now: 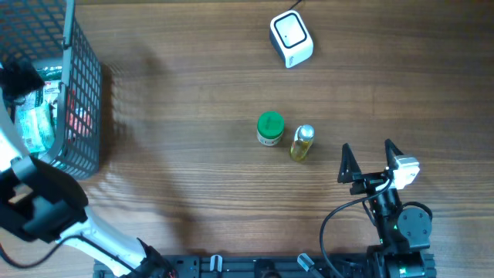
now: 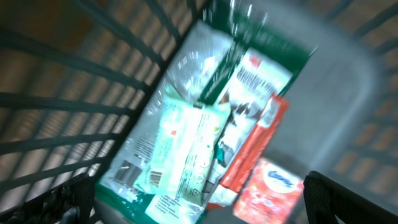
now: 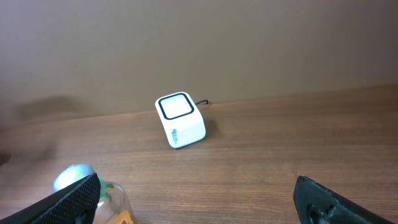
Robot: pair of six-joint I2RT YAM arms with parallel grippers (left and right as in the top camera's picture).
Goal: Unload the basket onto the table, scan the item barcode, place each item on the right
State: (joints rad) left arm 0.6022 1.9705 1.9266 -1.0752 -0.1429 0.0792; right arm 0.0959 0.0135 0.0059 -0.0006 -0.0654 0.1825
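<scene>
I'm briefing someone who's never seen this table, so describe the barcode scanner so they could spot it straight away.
On the wooden table, look toward the far edge, well right of the wire basket. The barcode scanner sits there alone: a small white box with a dark-rimmed window and a cable, unlike the green-lidded jar and yellow bottle mid-table.

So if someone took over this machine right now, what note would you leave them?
Left gripper: open, empty, over the packets in the basket.
Right gripper: open, empty, beside the small bottle.
Green-lidded jar sits next to the bottle, with the scanner beyond them.
Done: nothing held; whether anything was scanned doesn't show.
Left: pick an item, show its barcode to the scanner.
</scene>
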